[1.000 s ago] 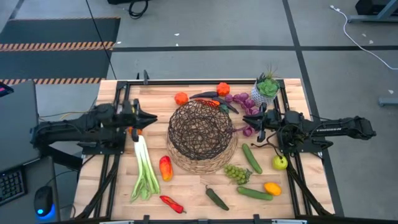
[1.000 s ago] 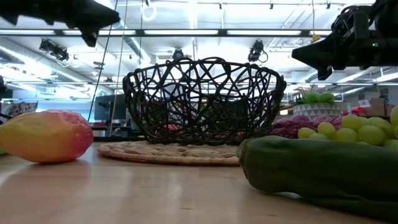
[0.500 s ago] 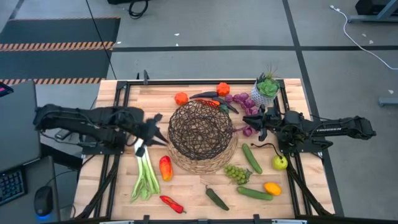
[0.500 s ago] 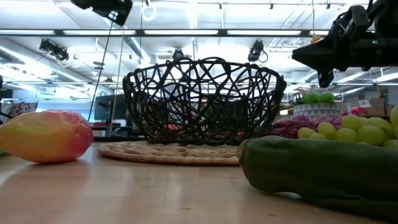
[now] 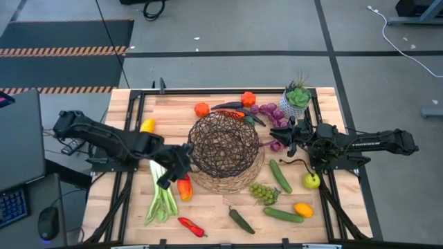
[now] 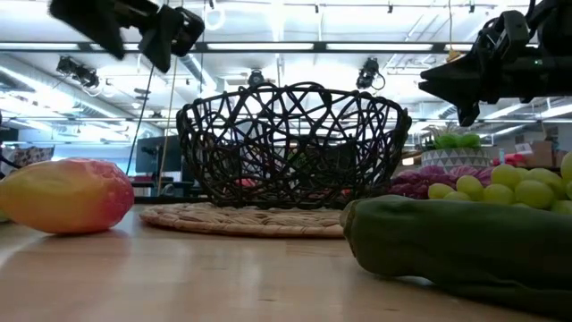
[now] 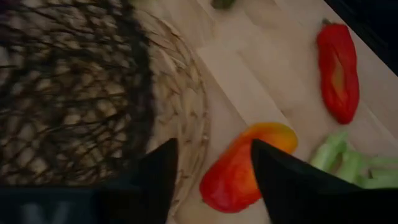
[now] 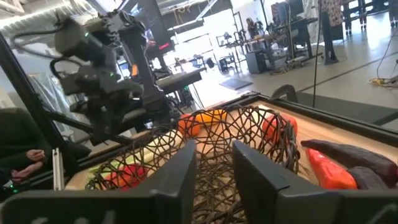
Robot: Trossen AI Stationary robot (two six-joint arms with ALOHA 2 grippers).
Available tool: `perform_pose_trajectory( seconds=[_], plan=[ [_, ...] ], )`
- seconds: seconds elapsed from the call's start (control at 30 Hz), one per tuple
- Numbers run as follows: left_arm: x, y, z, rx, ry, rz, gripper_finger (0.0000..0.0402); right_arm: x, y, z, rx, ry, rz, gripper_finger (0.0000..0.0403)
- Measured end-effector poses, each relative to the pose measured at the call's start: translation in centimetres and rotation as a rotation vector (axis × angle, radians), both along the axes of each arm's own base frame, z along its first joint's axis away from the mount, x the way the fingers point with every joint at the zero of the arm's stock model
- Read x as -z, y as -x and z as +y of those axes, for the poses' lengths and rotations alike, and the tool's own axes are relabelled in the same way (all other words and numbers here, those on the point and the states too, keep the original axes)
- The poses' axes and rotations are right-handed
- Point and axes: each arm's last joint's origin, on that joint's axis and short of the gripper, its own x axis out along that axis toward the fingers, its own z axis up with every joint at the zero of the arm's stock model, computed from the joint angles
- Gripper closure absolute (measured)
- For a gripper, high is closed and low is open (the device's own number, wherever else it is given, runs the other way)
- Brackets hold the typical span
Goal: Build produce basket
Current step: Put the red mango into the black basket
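The dark wire basket (image 5: 223, 149) stands on its tan wicker base mid-table. Produce lies around it on the table: a leek (image 5: 160, 190), a red-orange pepper (image 5: 184, 187), a red chili (image 5: 192, 226), green grapes (image 5: 263, 192), cucumbers (image 5: 280, 176), an apple (image 5: 311, 181) and purple grapes (image 5: 266, 111). My left gripper (image 5: 173, 169) hovers open just left of the basket; in its wrist view its fingers stand above either side of the red-orange pepper (image 7: 242, 168). My right gripper (image 5: 285, 138) hangs open at the basket's right rim, facing the basket (image 8: 205, 149).
A green plant in a white pot (image 5: 296, 100) stands at the far right corner. Orange pieces (image 5: 201, 109) and dark peppers lie beyond the basket, and a yellow piece (image 5: 147, 126) at far left. Bare wood shows along the near edge, left of the chili.
My left gripper has swung from the table's left side toward the basket, then toward the near edge, and tipped downward over the red-orange pepper. The yellow piece it had covered now shows. My right arm has kept still.
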Motion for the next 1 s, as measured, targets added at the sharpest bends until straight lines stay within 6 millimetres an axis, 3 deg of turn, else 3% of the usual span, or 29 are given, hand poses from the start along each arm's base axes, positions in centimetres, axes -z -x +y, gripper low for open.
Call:
perform_pose_trajectory(
  seconds=[0.17, 0.33, 0.73, 1.0],
  plan=[
    [1.6, -0.2, -2.2, 0.081, -0.025, 0.069, 0.011, 0.0, 0.0, 0.0, 0.002, 0.001, 0.003, 0.0236],
    [3.6, -0.4, -4.3, 0.191, -0.103, 0.13, 0.0075, 0.0, 0.0, 0.0, 0.003, 0.002, 0.001, 0.0208],
    [8.8, -1.4, -5.5, 0.335, -0.317, 0.3, 0.0072, 0.0, 0.0, 0.0, 0.004, 0.024, 0.002, 0.0199],
    [10.6, -1.7, -5.5, 0.353, -0.375, 0.375, 0.0072, 0.0, 0.0, 0.0, -0.008, 0.018, 0.001, 0.0198]
  ],
)
